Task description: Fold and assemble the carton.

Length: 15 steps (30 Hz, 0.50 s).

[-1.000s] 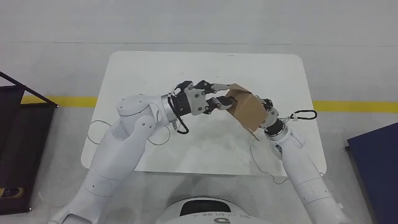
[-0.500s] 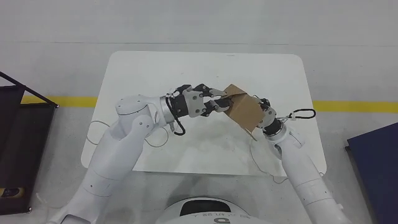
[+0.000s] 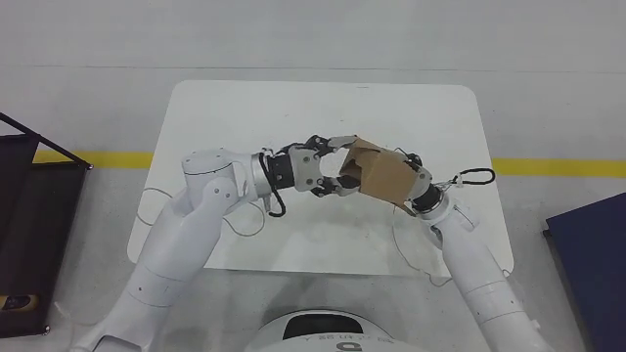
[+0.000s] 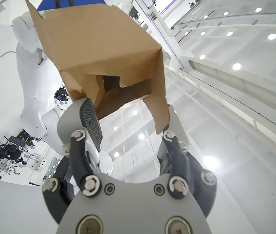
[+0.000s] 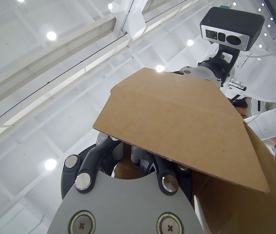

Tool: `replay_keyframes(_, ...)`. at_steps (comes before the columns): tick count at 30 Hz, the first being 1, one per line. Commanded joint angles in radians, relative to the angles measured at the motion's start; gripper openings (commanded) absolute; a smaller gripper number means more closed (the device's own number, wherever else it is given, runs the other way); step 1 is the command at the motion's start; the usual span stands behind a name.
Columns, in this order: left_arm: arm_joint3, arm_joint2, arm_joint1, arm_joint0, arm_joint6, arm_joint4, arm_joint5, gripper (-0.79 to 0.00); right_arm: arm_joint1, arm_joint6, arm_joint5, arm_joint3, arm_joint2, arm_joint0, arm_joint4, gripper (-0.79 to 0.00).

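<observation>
While my left gripper (image 4: 129, 109) is standing spread wide and clasping nothing, its black ribbed pad (image 4: 91, 120) is sitting at one edge of the open mouth of the small brown cardboard carton (image 4: 99, 42), and the opposite finger is lying just outside the loose side flap (image 4: 161, 103). Inside that mouth an inner flap (image 4: 128, 91) is hanging half folded, leaving a dark gap. The carton is hanging in the air above the middle of the white rounded table (image 3: 293, 108), tipped on its side between my two arms, its far end meeting my right gripper (image 3: 421, 191). A cardboard panel is covering that gripper in its own wrist view, so I cannot tell whether it is clamping. I am judging the step in hand to be tucking the end flaps. To do it well, I am planning on squaring the inner flap first, then sweeping the side flap over it along its crease, pressing gently so the thin board is not buckling
</observation>
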Motion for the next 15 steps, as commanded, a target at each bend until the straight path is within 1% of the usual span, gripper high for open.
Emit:
replay_keyframes(1, -0.008, -0.007, 0.002, 0.003, 0.005, -0.008, 0.01, -0.142, 0.0, 0.001, 0.0, -0.003, 0.001, 0.001, 0.0, -0.785)
replay_keyframes(7, -0.024, -0.034, 0.01, 0.011, 0.008, -0.038, 0.042, -0.16, 0.001, 0.002, 0.002, -0.01, 0.003, 0.002, 0.0, -0.785)
replay_keyframes(15, -0.026, -0.051, 0.021, 0.025, 0.003, -0.041, 0.05, -0.182, 0.001, 0.001, 0.002, -0.016, -0.003, 0.006, -0.004, -0.785)
